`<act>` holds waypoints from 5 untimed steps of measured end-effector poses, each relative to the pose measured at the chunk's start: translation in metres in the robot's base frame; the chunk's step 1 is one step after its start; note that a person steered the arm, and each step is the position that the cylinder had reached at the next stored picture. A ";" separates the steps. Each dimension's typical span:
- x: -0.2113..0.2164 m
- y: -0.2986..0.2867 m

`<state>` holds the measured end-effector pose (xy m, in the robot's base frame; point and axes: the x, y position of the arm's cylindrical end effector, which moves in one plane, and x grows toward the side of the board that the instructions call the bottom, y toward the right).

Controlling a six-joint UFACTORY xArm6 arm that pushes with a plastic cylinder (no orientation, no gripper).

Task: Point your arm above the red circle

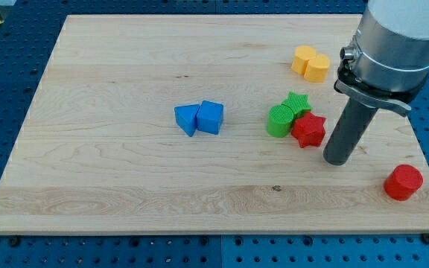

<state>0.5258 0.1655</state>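
Nearest, red circle [403, 182] on the tabletop [125, 179], toward the view's bottom right. Up-left of the red circle and apart from it, my tip [339, 159]; no end effector, just the rod. Left of the tip, red star [309, 129].

A pale wooden board [125, 171] carries every block. Near its middle a blue triangle [187, 119] touches a blue cube [210, 117]. Rightward, a green cylinder [279, 120], green star [298, 103] and red star [309, 129] huddle together. Two yellow blocks [310, 64] sit up top; a red cylinder [404, 182] occupies the bottom-right corner.
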 end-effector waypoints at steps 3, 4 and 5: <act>-0.023 0.061; -0.022 0.090; -0.010 0.108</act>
